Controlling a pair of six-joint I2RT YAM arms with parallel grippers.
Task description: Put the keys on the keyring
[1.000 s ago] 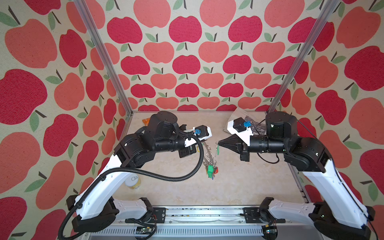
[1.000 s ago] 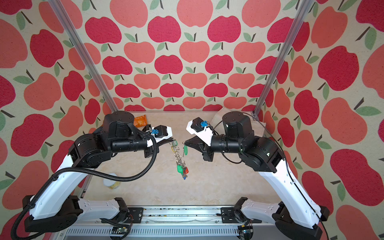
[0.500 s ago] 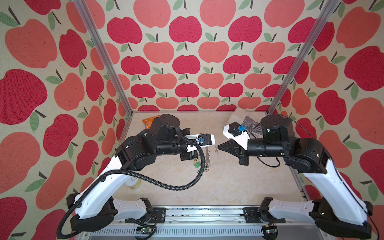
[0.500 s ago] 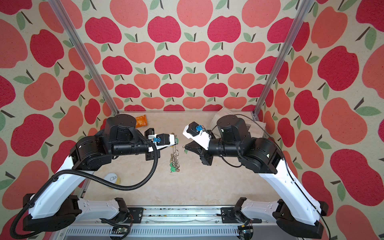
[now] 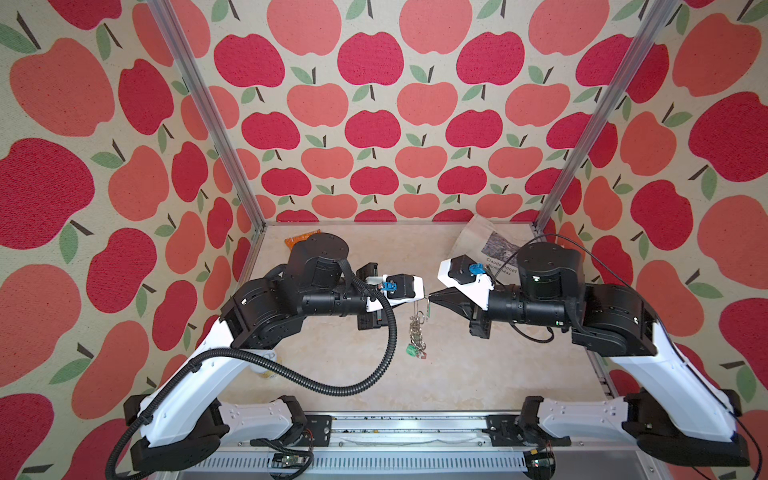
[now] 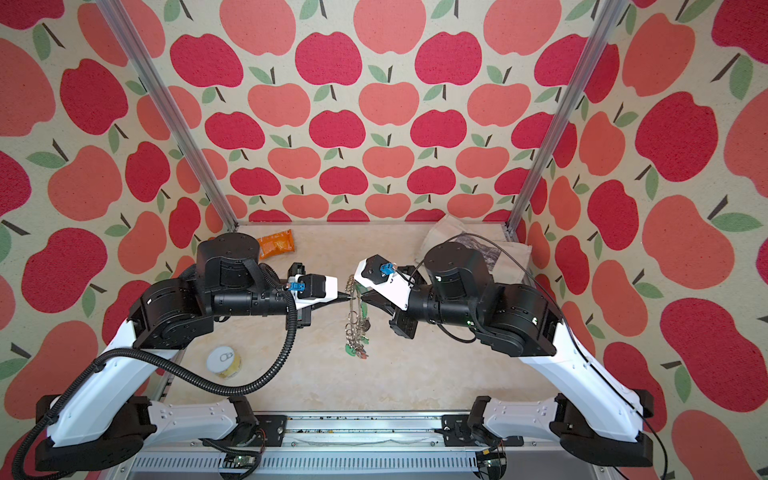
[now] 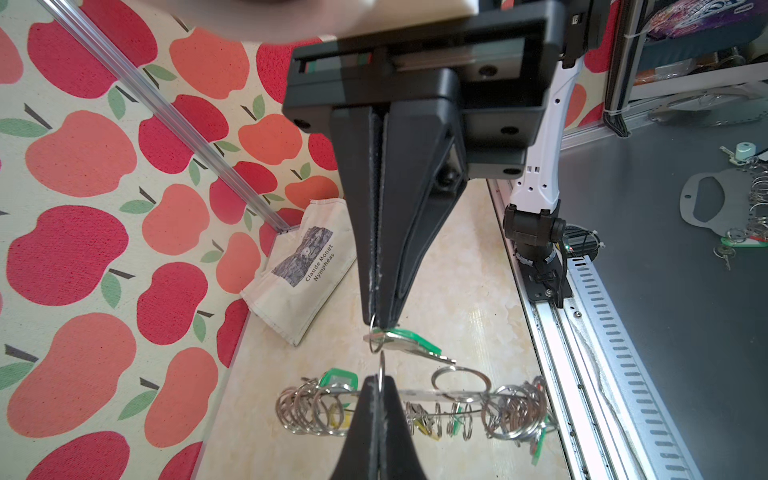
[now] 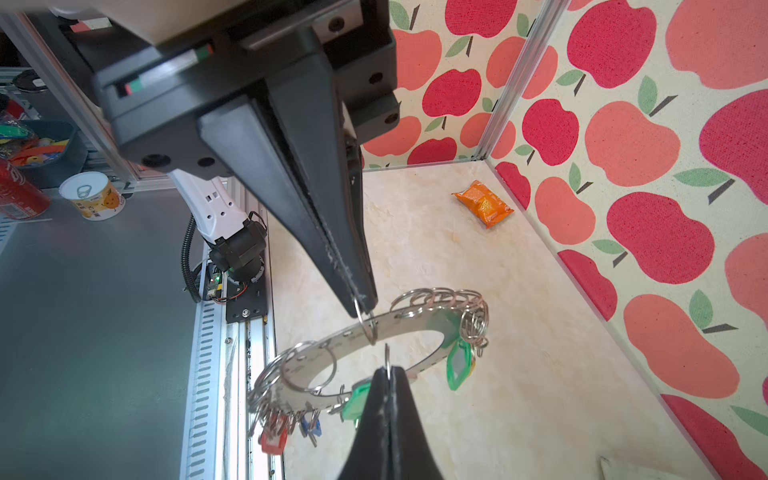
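Left gripper (image 6: 349,296) clamps a rim ring (image 8: 365,324), dangling the keyring (image 8: 399,326); at three o'clock, right gripper (image 6: 365,296) seemingly pinches a green-tagged key (image 7: 411,340) for threading.

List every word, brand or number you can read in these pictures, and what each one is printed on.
"Claude Monet" and "Nymphéas", two lines on the cream cloth bag, clearest in the left wrist view.
White lettering on the red can: cut off, not readable.
Label print on the small tin: too small to read.
Print on the orange packet: too blurred to read.
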